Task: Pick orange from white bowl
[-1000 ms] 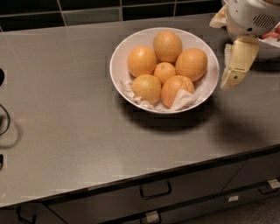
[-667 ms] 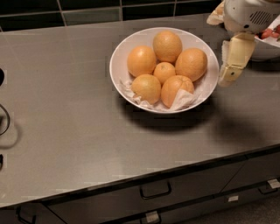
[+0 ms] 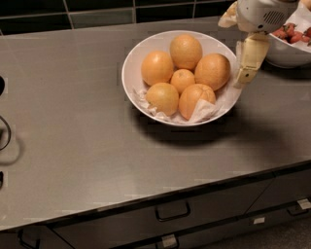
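Observation:
The white bowl (image 3: 130,63) is wide, shallow and lined with crumpled white paper. It stands on the grey counter and holds several oranges. A large, round, evenly coloured orange (image 3: 212,71) lies at the bowl's right side. Two more big ones lie at the back (image 3: 185,51) and the left (image 3: 157,68). A smaller one (image 3: 182,80) sits in the middle, and one with a pale crease (image 3: 196,100) is at the front. My gripper (image 3: 248,63) hangs at the upper right, just over the bowl's right rim, beside the large right orange and not touching it.
A second white bowl with red strawberries (image 3: 291,36) stands at the far right, right behind my gripper. A dark tiled wall (image 3: 97,9) runs along the back. The counter's front edge has drawers with handles (image 3: 172,211) below. Dark cable loops (image 3: 5,131) lie at the left edge.
My gripper has moved left and a little toward the back, from beside the bowl to over its right rim. The oranges and the bowl have not moved.

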Controlling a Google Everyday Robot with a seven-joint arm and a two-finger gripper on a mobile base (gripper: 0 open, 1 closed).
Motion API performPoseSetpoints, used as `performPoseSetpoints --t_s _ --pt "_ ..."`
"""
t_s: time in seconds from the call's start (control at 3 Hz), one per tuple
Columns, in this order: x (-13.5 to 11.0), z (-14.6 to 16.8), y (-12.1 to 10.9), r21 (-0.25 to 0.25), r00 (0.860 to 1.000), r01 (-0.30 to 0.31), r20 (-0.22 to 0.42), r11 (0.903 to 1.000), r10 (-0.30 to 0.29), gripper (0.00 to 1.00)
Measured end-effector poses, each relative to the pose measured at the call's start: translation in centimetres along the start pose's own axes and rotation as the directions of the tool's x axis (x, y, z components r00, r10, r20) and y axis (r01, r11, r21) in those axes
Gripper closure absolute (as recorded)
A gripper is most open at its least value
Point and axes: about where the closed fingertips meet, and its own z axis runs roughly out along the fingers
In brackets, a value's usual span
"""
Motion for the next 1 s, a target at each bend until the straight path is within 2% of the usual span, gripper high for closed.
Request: performPoseSetpoints --t_s 0.33,1.0 --pt "-0.6 1.1 -1.0 -0.018 0.999 0.030 0.017 0.9994 -0.029 0.19" --pt "-0.9 3.4 -1.9 -0.046 0.998 0.044 0.038 0.9980 -0.043 0.21"
